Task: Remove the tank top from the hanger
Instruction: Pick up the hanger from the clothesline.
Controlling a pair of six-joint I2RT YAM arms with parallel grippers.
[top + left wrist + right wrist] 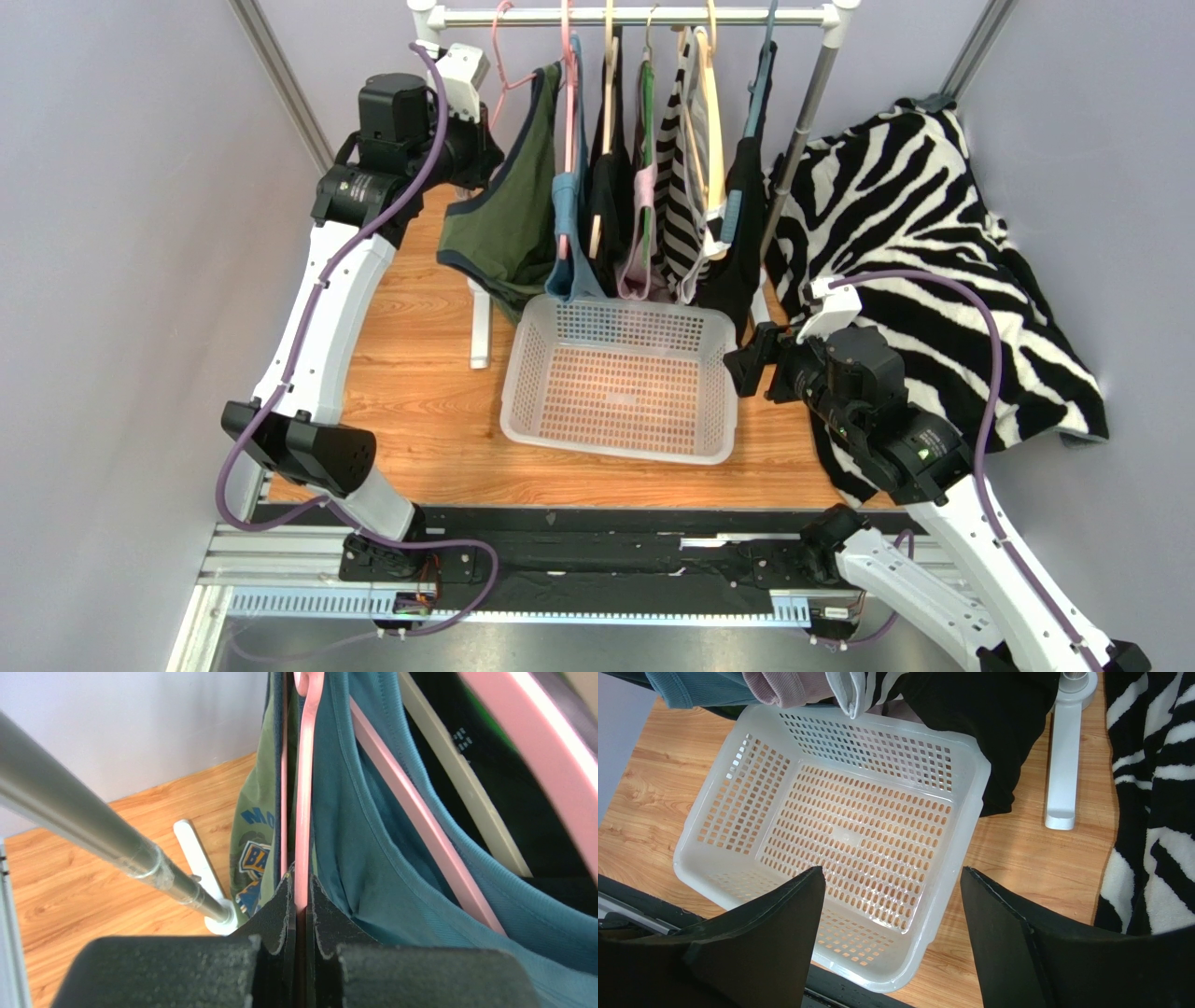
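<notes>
The tank top [508, 210] hangs leftmost on the rail [631, 17], behind and perhaps partly over the basket [617, 448].

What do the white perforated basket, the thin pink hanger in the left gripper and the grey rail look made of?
White perforated basket: moulded plastic, slightly translucent, regular hole grid. Thin pink hanger, pinched in the shut left gripper: smooth and glossy, likely plastic or coated wire. Grey rail: metal tube, judging by its satin sheen.
</notes>
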